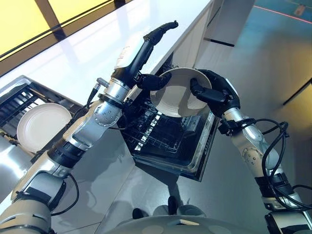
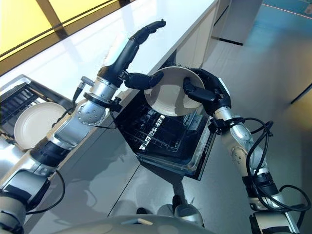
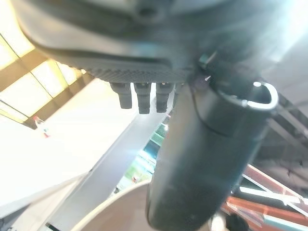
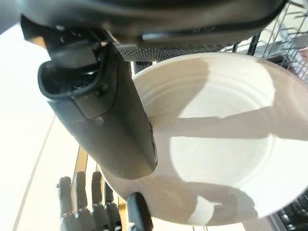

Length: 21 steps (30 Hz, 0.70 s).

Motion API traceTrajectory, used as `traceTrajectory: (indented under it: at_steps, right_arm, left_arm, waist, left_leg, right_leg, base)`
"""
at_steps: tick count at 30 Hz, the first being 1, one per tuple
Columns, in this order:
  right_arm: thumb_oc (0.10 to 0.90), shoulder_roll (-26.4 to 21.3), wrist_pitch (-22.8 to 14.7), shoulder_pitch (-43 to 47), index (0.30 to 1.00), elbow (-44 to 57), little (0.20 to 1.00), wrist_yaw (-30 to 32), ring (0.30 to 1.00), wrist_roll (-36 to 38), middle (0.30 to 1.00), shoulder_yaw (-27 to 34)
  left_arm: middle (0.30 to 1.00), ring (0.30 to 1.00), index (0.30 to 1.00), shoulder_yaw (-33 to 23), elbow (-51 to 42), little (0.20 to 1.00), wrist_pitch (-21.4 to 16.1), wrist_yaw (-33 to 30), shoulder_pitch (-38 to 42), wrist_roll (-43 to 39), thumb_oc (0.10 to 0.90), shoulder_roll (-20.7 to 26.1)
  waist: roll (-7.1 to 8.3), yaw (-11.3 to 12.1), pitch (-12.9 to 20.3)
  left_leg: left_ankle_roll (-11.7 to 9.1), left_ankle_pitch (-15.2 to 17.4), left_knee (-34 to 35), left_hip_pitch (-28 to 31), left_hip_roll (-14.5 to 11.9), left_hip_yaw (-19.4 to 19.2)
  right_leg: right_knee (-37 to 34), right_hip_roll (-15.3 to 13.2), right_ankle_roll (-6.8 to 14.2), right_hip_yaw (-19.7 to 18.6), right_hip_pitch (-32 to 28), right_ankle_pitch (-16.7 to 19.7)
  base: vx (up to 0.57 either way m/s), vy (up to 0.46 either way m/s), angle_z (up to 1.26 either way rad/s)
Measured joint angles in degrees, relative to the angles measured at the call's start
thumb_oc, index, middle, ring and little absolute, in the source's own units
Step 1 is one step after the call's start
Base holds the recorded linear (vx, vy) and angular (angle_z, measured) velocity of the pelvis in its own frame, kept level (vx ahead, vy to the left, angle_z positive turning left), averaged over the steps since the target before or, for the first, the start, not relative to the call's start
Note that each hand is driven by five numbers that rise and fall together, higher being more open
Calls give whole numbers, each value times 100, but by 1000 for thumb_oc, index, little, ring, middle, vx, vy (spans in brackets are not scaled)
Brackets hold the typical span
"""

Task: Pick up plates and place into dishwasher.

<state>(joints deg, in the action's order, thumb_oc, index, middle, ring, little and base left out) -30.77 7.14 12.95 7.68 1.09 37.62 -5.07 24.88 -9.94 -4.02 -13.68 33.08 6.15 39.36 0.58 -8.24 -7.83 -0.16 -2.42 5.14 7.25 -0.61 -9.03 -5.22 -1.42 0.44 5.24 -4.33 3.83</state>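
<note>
The plate (image 1: 176,92) is held in the air directly above the open dishwasher (image 1: 168,139), tilted with its hollow face toward the camera. The right hand (image 1: 217,92) is clamped on its rim at about 3 o'clock, thumb across the inner face and fingers curled behind the edge. The left hand (image 1: 146,53) is spread: its thumb touches the rim at about 9 o'clock, while its fingers (image 1: 163,29) point straight out over the counter (image 1: 87,53), gripping nothing. To complete the step well, the plate should be turned on edge and lowered between the prongs of the rack (image 1: 156,129), with the right hand carrying the load and the left thumb only steadying the rim (the left hand should clear before the plate meets the wires). A slow descent is advisable, since the rim could catch a prong. A second plate (image 1: 43,126) lies in a tray (image 1: 19,95) at 9 o'clock, well apart. The rack slots under the held plate are hidden by it, and whether the right fingertips reach fully round the back cannot be made out.
</note>
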Motion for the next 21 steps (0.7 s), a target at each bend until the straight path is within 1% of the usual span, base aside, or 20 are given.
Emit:
traceTrajectory:
  at_steps: [2,3,6,8,9,11,12,13,14,17,19,20,21]
  right_arm:
    - [100,-58,-15,-163,300,-15,200,287,300,-437,300,20]
    - [100,-71,-15,-269,300,-34,200,382,300,-568,300,20]
    - [100,-88,32,-519,300,-91,200,593,300,-862,300,23]
    - [100,-115,39,-687,300,-95,200,659,300,-1065,300,27]
    - [100,-157,40,-735,300,-94,200,689,300,-1191,300,28]
    - [100,-244,42,-838,300,-92,200,722,300,-1357,300,90]
    - [100,-271,49,-966,300,-90,200,728,300,-1494,300,270]
    - [100,-272,55,-1032,300,-90,200,743,300,-1574,300,384]
    - [100,-292,94,-1122,300,-92,200,761,300,-1751,300,560]
    - [100,-439,158,-1347,300,-108,200,804,300,-2052,300,850]
    - [100,-459,166,-1442,300,-122,200,840,300,-2088,300,987]
    - [100,-469,163,-1436,300,-182,200,837,300,-2085,300,1011]
    - [100,-473,163,-1431,300,-217,200,837,300,-2088,300,1007]
  left_arm:
    - [900,900,900,-265,-316,900,180,189,-128,-2,800,10]
    - [900,900,900,-418,-458,900,239,279,-184,-2,800,59]
    - [900,900,900,-737,-759,900,444,607,-220,37,800,457]
    - [900,900,900,-979,-924,900,632,817,-345,85,800,868]
    - [900,900,900,-1182,-968,900,638,877,-531,138,800,1054]
    - [900,900,900,-1496,-973,900,628,934,-817,184,800,1257]
    - [900,900,900,-1849,-979,900,634,973,-1125,194,800,1367]
    - [900,900,900,-2007,-979,900,640,978,-1255,225,800,1394]
    - [900,900,900,-2375,-979,900,617,981,-1599,291,800,1513]
    - [900,900,900,-3160,-953,900,633,995,-2358,302,800,1723]
    - [900,900,900,-3465,-951,900,650,962,-2634,302,800,1778]
    - [900,900,900,-3549,-878,900,606,854,-2750,299,800,1844]
    - [900,900,900,-3637,-815,900,553,817,-2848,295,800,1871]
  waist:
    - [-1,166,-1]
    - [-2,204,-1]
    - [-25,291,-15]
    - [-75,409,-43]
    - [-109,417,-61]
    - [-166,463,-87]
    - [-201,481,-107]
    - [-214,499,-114]
    - [-240,544,-129]
    - [-271,679,-129]
    - [-272,730,-128]
    - [-283,835,-125]
    - [-284,824,-125]
  left_leg:
    - [3,-7,0,-20,5,57]
    - [4,-21,0,-44,5,98]
    - [8,-55,-2,-106,12,204]
    - [9,-58,-2,-110,15,227]
    - [11,-61,-1,-111,20,241]
    - [13,-68,3,-128,26,292]
    - [12,-82,1,-154,32,346]
    - [14,-92,1,-171,36,372]
    - [13,-105,2,-190,42,419]
    - [14,-113,0,-219,58,497]
    - [30,-131,-2,-264,74,575]
    - [29,-141,-1,-290,85,631]
    - [28,-143,-2,-293,87,631]
  right_leg:
    - [0,-6,4,36,-2,-3]
    - [0,-10,7,64,-1,-7]
    - [0,-20,9,172,10,-9]
    - [-1,-26,17,194,2,-14]
    - [-1,-31,16,215,-3,-15]
    - [0,-42,26,277,-11,-23]
    - [0,-48,24,327,-3,-27]
    - [-1,-54,18,342,-2,-35]
    - [-1,-60,16,376,3,-42]
    - [-1,-80,23,477,-9,-65]
    - [-1,-96,31,498,-2,-71]
    - [-1,-105,37,514,-7,-75]
    - [-1,-109,37,525,-5,-75]
  base:
    - [8,-10,16]
    - [10,-14,22]
    - [12,-22,21]
    - [9,-31,6]
    - [8,-25,6]
    - [11,-19,12]
    - [10,-15,18]
    - [12,-24,24]
    - [7,-22,18]
    - [13,-14,18]
    - [14,-14,23]
    - [52,-17,16]
    - [47,-8,17]
